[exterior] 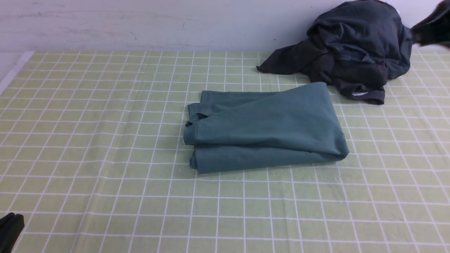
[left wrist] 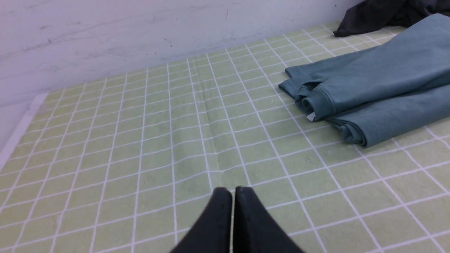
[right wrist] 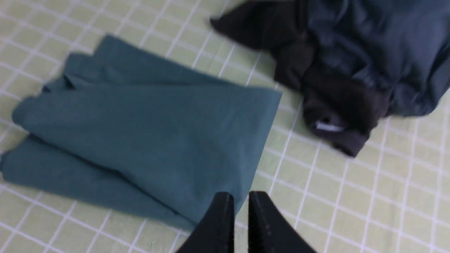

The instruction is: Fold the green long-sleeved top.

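Right gripper (right wrist: 240, 203), jaws nearly together and empty, hangs high at the far right, beside the dark pile.
Green top (exterior: 263, 128) lies mid-table, folded, long axis left-right; left gripper (left wrist: 232, 196), closed and empty, sits well apart.

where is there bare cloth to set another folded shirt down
Bare checked cloth runs between the green top and the left edge, and along the near side. The far right is crowded: the dark pile lies just beyond the top's far corner.
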Robot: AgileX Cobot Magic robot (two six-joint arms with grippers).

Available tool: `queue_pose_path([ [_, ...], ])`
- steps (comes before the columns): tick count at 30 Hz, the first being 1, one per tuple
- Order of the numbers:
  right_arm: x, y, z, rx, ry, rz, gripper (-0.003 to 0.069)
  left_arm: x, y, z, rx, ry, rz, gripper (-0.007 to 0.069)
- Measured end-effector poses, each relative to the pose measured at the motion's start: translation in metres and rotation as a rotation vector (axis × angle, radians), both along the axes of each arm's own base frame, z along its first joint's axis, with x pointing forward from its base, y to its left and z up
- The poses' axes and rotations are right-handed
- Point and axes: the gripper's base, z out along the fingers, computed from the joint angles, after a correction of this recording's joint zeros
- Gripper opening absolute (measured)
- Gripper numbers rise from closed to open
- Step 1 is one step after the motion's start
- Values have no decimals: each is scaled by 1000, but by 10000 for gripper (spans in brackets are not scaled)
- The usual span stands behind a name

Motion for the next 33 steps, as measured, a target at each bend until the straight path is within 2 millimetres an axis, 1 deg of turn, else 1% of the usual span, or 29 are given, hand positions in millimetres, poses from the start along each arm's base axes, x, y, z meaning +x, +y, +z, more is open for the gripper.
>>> queue_pose_path([
  [1, -14, -3, 7, -1, -52, -4, 7, 0, 0, 0, -1, -4, 0, -1],
  [3, -51, -14, 18, -26, -186, -21, -8, 0, 0, 1, -3, -8, 1, -1],
  [4, -54, -15, 19, -29, -197, -23, -8, 0, 0, 1, -3, -8, 1, -1],
  [5, -79, -21, 19, -47, -288, -33, -11, 0, 0, 1, -4, -8, 1, -1],
  [7, -105, -28, 15, -61, -384, -43, -11, 0, 0, 0, -4, -6, 1, -1],
  [8, -117, -30, 9, -61, -434, -45, -13, 0, 0, -1, -4, -3, 1, -1],
  [10, -134, -33, -11, -49, -497, -43, -13, 1, 0, -3, -5, 5, 1, -1],
  [12, -150, -34, -39, -21, -579, -35, -13, 1, 0, -4, -5, 10, 1, -1],
  [13, -154, -35, -52, -8, -590, -33, -13, 1, 0, -4, -6, 10, 2, -1],
  [15, -161, -34, -81, 42, -666, -24, -13, 0, 0, -4, -5, 12, 2, -1],
  [16, -160, -34, -84, 44, -665, -23, -13, 0, 0, -4, -5, 12, 2, -1],
  [17, -160, -33, -108, 68, -716, -14, -13, 0, 0, -4, -5, 12, 2, -1],
  [18, -159, -32, -127, 77, -734, -7, -13, 0, 0, -4, -5, 12, 2, -1],
  [19, -159, -31, -137, 87, -765, -1, -13, 0, 0, -4, -5, 13, 1, -1],
  [20, -159, -31, -140, 88, -770, 0, -13, 0, 0, -4, -5, 13, 1, -1],
  [22, -156, -29, -179, 93, -767, 14, -13, 0, 0, -4, -5, 13, 1, -1],
  [23, -156, -29, -185, 92, -761, 16, -13, 0, 0, -4, -5, 13, 1, -1],
  [24, -156, -28, -209, 87, -720, 20, -13, 0, 0, -4, -5, 13, 1, -1],
  [25, -156, -29, -223, 77, -673, 21, -13, 0, 0, -4, -5, 13, 1, -1],
  [26, -156, -29, -225, 76, -665, 20, -13, 0, 0, -4, -5, 14, 1, -1],
  [27, -156, -29, -230, 69, -633, 19, -13, 0, 0, -4, -6, 14, 2, -1],
  [28, -155, -29, -237, 52, -561, 15, -13, 0, 0, -4, -6, 14, 2, -1],
  [29, -155, -29, -238, 50, -549, 14, -13, 0, 0, -4, -6, 14, 2, -1],
  [30, -156, -31, -248, 23, -440, 8, -13, 0, 0, -4, -6, 14, 2, -1],
  [31, -156, -31, -253, 11, -385, 4, -13, 0, 0, -4, -6, 14, 2, -1],
  [32, -156, -31, -253, 11, -385, 4, -13, 0, 0, -4, -6, 14, 2, -1],
  [33, -158, -32, -262, -11, -286, 1, -13, 0, 0, -4, -6, 14, 2, -1],
])
